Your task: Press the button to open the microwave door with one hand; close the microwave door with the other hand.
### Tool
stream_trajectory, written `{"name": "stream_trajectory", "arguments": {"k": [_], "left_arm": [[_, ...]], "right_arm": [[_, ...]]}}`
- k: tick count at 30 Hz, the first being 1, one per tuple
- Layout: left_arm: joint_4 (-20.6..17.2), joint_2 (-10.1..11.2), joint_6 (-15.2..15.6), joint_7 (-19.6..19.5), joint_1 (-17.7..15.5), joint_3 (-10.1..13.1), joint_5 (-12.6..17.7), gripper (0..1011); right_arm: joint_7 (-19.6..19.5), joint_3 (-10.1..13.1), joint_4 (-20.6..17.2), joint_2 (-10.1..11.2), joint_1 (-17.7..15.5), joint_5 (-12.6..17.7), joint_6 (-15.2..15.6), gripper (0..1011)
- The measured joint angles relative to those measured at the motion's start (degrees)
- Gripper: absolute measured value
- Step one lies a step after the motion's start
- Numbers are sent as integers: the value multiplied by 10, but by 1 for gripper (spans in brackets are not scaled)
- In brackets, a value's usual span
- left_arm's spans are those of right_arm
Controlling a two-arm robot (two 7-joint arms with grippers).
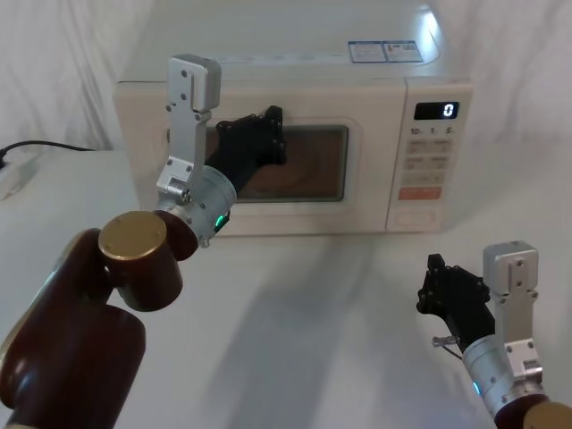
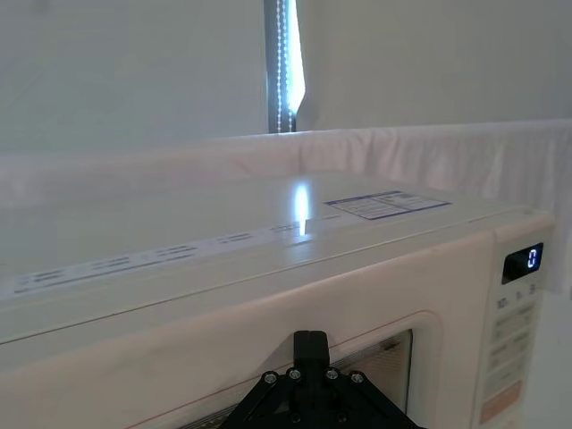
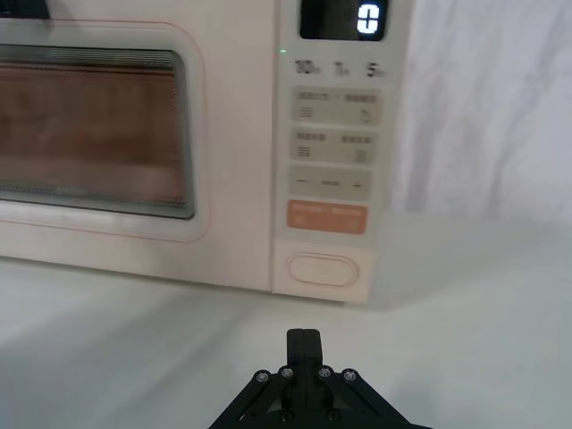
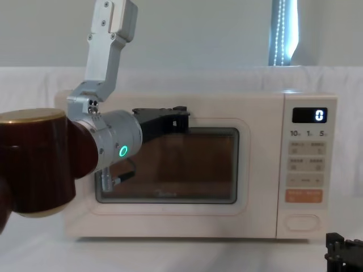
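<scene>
Facing right hand: button

A glowing "0" is displayed on the digital display at the 12 o'clock end of the microwave's control panel. Directly beneath it, the markings "10", "1" and "5" are printed in a row. Grey print on the small cream keys and white print on the orange key cannot be read. A blue-bordered label is fixed on the microwave's top, its text illegible.
</scene>
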Motion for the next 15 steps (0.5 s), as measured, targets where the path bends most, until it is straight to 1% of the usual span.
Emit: {"name": "stream_trajectory", "arguments": {"k": [9, 13, 14, 15], "left_arm": [[0, 2, -3, -5, 0, 1, -3, 0], [-20, 7, 0, -11, 15, 2, -9, 0], [-20, 7, 0, -11, 15, 2, -9, 0], [-30, 8, 1, -11, 22, 2, -11, 0]], "right_arm": [[0, 0, 0, 0, 0, 0, 0, 0], [0, 0, 0, 0, 0, 0, 0, 0], [0, 0, 0, 0, 0, 0, 0, 0], [0, 0, 0, 0, 0, 0, 0, 0]]}}
